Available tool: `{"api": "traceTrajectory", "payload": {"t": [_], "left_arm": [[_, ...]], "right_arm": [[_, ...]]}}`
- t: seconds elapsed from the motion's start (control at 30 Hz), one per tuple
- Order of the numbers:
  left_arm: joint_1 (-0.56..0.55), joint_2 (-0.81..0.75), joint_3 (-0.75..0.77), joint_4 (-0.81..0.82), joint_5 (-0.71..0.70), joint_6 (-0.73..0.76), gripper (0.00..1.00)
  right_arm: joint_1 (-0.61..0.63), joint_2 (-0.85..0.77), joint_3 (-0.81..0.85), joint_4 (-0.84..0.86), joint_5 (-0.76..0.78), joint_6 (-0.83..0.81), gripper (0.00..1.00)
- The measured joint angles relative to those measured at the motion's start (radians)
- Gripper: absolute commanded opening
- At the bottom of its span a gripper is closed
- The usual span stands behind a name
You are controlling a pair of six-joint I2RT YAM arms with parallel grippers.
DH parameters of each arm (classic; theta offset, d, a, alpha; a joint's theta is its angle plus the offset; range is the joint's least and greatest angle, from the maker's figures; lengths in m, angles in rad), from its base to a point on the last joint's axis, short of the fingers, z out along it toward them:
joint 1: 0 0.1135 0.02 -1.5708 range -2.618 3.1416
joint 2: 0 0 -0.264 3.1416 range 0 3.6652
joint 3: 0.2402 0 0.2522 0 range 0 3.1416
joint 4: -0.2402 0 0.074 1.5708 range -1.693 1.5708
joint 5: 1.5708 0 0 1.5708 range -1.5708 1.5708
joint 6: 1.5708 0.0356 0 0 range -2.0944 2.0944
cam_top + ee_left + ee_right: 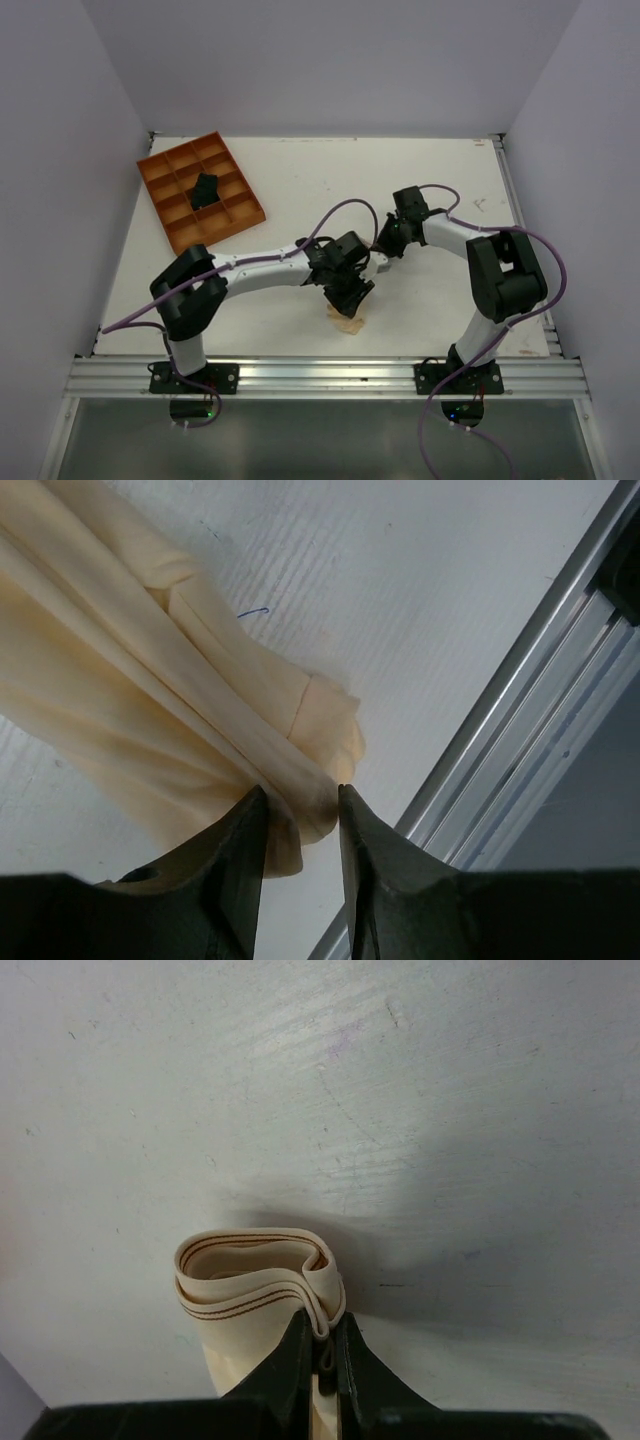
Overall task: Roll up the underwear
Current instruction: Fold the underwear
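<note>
The underwear (pixel 150 680) is pale beige thin fabric, lying in long folds on the white table near its front edge. In the top view only a small part of the underwear (pixel 348 321) shows below my left gripper (pixel 350 298). My left gripper (pixel 302 798) stands open, its fingertips on either side of a folded corner of the cloth. My right gripper (pixel 322 1325) is shut on the underwear's stitched waistband (pixel 250 1270), which curls into a loop above its fingertips. In the top view my right gripper (pixel 385 245) sits just right of the left one.
An orange compartment tray (pixel 150 178) lies at the back left with a small black bundle (pixel 205 190) in one cell. The aluminium rail (pixel 540 680) along the table's near edge runs close to the right of my left gripper.
</note>
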Motion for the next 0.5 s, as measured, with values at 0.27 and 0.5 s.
{"api": "traceTrajectory", "payload": {"t": [0.27, 0.5], "left_arm": [[-0.001, -0.001, 0.146, -0.063, 0.002, -0.023, 0.48], [0.021, -0.040, 0.231, -0.123, -0.030, -0.014, 0.51]], "right_arm": [[-0.002, 0.021, 0.000, 0.031, -0.054, -0.061, 0.00], [-0.006, 0.041, 0.001, 0.066, -0.112, -0.113, 0.01]]}}
